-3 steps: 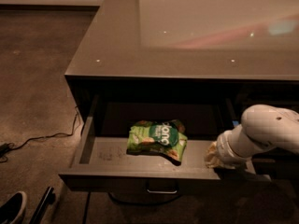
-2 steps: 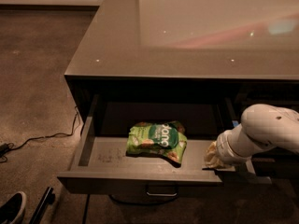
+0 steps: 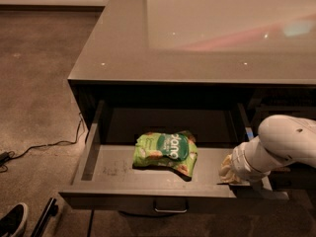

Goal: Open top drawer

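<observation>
The top drawer (image 3: 123,196) stands pulled well out from under the counter, its flat front nearest the camera and the small loop pull (image 3: 170,207) at its centre. A green snack bag (image 3: 166,152) lies on the drawer floor near the middle. My white arm (image 3: 276,147) reaches in from the right, and the gripper (image 3: 228,171) sits at the drawer's front right corner, just above the top edge of the front. The wrist covers most of the gripper.
The glossy counter top (image 3: 197,28) overhangs the back of the drawer. Another stack of drawers (image 3: 284,107) is partly seen on the right. On the floor to the left lie a black cable (image 3: 44,146), a shoe (image 3: 12,221) and a dark rod (image 3: 44,216).
The drawer has slid a little further out toward the camera. The arm and gripper have stayed at its front right corner.
</observation>
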`<state>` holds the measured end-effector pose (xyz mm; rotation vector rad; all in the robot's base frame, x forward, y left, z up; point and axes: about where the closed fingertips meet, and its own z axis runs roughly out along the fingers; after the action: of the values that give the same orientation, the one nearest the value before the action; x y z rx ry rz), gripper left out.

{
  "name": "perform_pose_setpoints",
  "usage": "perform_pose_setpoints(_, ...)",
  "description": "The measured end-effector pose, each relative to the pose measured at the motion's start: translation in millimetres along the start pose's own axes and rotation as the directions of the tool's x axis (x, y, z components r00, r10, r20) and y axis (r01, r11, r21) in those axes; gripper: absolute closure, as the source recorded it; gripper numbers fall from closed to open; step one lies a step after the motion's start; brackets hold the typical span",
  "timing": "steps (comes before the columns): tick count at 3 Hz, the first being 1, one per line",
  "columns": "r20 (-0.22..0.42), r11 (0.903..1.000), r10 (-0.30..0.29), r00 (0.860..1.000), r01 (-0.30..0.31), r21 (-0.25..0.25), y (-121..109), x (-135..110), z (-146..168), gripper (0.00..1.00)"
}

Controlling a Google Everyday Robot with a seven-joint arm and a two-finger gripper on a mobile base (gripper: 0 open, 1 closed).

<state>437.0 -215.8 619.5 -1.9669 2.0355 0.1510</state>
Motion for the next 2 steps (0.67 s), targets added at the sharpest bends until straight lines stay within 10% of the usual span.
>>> perform_pose_setpoints(2,0.000,1.0000,0.000,1.000,0.000,0.000,0.0,0.0,0.0,0.37)
